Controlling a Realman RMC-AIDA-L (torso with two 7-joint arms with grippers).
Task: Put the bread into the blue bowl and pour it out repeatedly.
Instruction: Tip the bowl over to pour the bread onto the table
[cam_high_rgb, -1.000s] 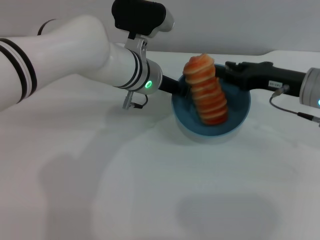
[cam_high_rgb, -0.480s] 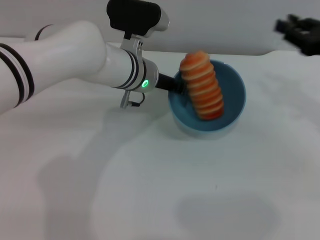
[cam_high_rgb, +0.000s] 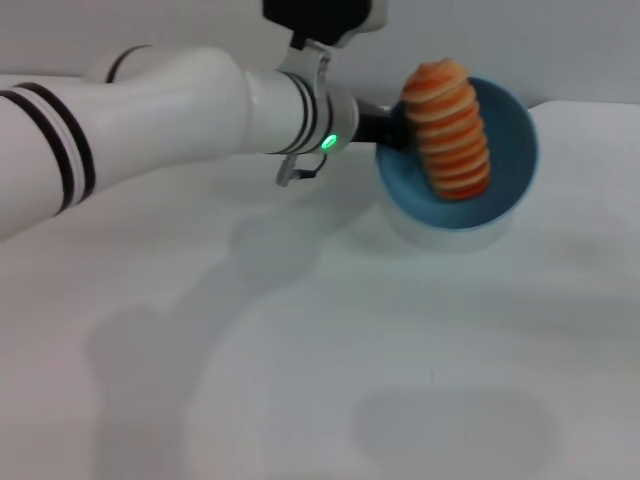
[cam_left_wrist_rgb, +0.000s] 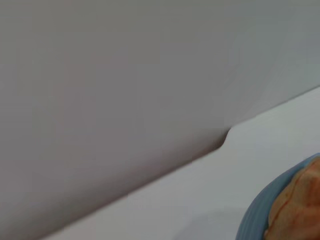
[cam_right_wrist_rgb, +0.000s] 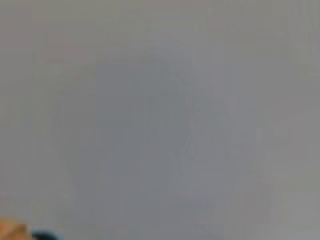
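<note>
The left end effector (cam_high_rgb: 385, 128) holds the blue bowl (cam_high_rgb: 460, 155) by the rim nearest it, its fingers closed on that edge, though the contact itself sits in shadow behind the bowl wall. The bowl is lifted off the counter (cam_high_rgb: 300, 350) and tipped so that its mouth faces the head camera. The bread (cam_high_rgb: 452, 130) lies inside, just beyond the end effector, leaning across the bowl with its upper end standing above the rim beside the grip and its lower end low in the bowl toward the front. The left wrist view shows only a sliver of the rim (cam_left_wrist_rgb: 260, 215) and crust (cam_left_wrist_rgb: 297, 210).

The step in hand looks like the pour, about midway through the tilt. To do it well, the wrist should roll further about the gripped rim so the far lip drops lowest (the loaf is nearly as long as the bowl is wide, so it may wedge rather than slide). A smooth, steady roll suits better than a jerk, kept low over open counter so the loaf lands near and does not roll off.

The right end effector is out of sight in all 3 views.
</note>
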